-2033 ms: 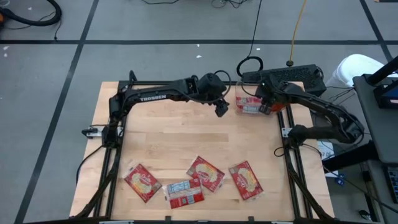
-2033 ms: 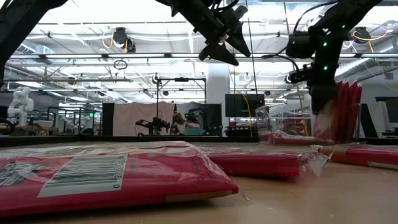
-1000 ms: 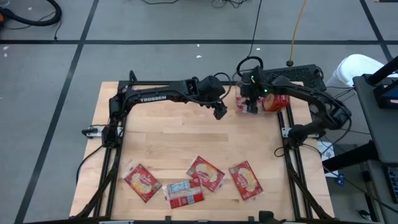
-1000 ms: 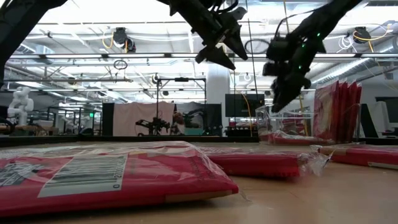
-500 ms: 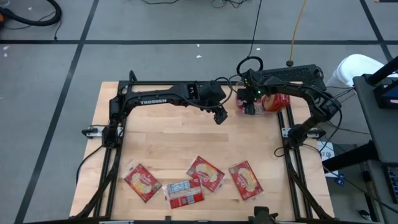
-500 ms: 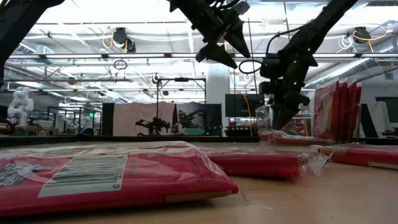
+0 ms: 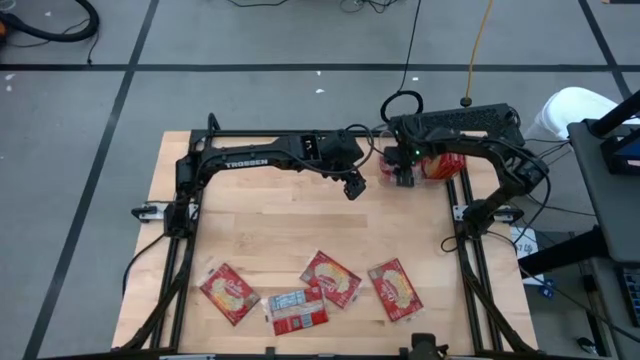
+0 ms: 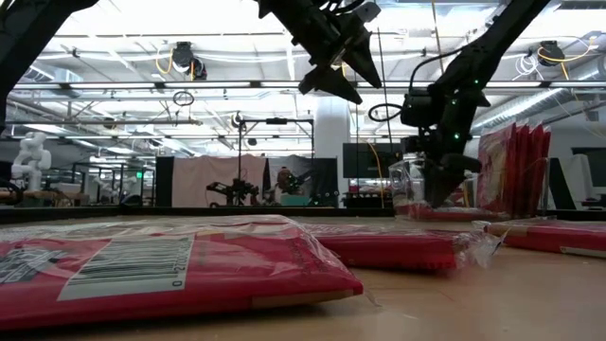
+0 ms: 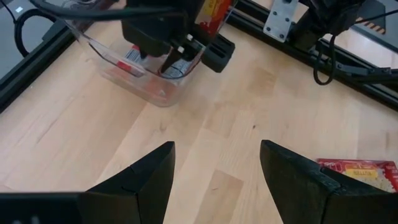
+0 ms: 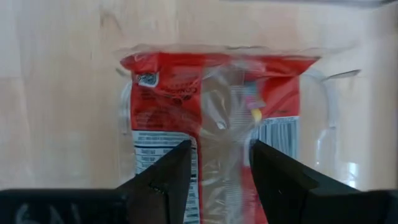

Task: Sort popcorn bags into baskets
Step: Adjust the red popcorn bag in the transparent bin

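Observation:
A clear plastic bin (image 7: 386, 160) sits at the table's far right. One red popcorn packet (image 10: 168, 93) lies flat in it, back side up. Several red packets (image 7: 442, 164) stand on edge in the right end of the bin, also in the low view (image 8: 511, 170). Several more lie flat along the near edge (image 7: 330, 279). My right gripper (image 7: 403, 176) is open and points down into the bin (image 8: 407, 185), its fingers either side of the packet's middle seam (image 10: 221, 144). My left gripper (image 7: 352, 188) hangs open and empty in the air left of the bin (image 9: 214, 146). My right gripper is open and comes from above, pointing down inside the bin over the back side of the flat packet (image 10: 217, 118). Whether its fingertips touch the packet, I cannot tell.
Bare wood fills the table's middle and left (image 7: 260, 230). Black frame rails run along the table's sides (image 7: 470, 260). The near-edge packets fill the foreground of the low view (image 8: 161, 265). A power strip and cables lie beyond the far edge (image 7: 460, 118).
My right gripper has come down from above the bin into it, fingers still open and pointing down. The packets and the bin have stayed where they were.

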Action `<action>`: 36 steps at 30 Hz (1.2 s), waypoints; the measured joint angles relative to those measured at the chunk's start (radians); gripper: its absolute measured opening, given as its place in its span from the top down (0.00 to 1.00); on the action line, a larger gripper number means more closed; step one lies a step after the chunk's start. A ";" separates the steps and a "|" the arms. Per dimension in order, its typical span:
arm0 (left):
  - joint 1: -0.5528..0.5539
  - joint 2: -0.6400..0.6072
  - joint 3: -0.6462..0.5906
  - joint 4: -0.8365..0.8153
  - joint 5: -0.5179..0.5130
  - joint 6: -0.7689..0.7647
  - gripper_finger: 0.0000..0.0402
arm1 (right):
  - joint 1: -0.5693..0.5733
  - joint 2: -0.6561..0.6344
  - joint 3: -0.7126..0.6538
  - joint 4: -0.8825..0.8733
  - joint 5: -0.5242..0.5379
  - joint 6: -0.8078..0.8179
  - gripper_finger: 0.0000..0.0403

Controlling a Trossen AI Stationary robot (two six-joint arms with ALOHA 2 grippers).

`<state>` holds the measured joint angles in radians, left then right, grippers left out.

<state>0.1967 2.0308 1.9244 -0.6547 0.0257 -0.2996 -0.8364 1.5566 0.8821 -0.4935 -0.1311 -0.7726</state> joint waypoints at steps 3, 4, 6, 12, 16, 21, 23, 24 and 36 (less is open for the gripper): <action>0.000 0.000 0.000 0.001 0.000 0.003 0.40 | 0.000 -0.001 -0.018 0.017 -0.001 0.003 0.62; 0.000 0.000 0.000 0.001 0.000 0.003 0.40 | 0.000 -0.002 -0.023 0.022 -0.003 0.004 0.62; 0.000 0.000 0.000 0.001 -0.001 0.003 0.40 | 0.000 -0.002 -0.026 0.029 -0.006 0.005 0.65; 0.002 0.000 0.000 0.002 -0.009 0.009 0.40 | 0.000 -0.002 -0.028 0.048 -0.008 0.016 0.87; 0.005 0.000 0.000 0.001 -0.010 0.009 0.40 | 0.000 -0.006 -0.029 0.058 -0.004 0.051 0.98; 0.005 0.000 0.000 0.010 -0.010 0.009 0.40 | 0.000 -0.075 -0.030 0.053 0.002 0.054 1.00; 0.005 0.000 0.000 0.020 -0.010 0.010 0.40 | 0.000 -0.116 -0.030 0.047 0.002 0.054 1.00; 0.005 0.000 0.000 0.023 -0.010 0.014 0.40 | 0.000 -0.139 -0.030 0.041 0.002 0.058 1.00; 0.051 -0.009 0.000 0.179 0.021 0.042 0.40 | -0.002 -0.370 -0.030 -0.014 0.000 0.192 1.00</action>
<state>0.2476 2.0220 1.9244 -0.4759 0.0467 -0.2572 -0.8387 1.1862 0.8516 -0.5076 -0.1307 -0.5805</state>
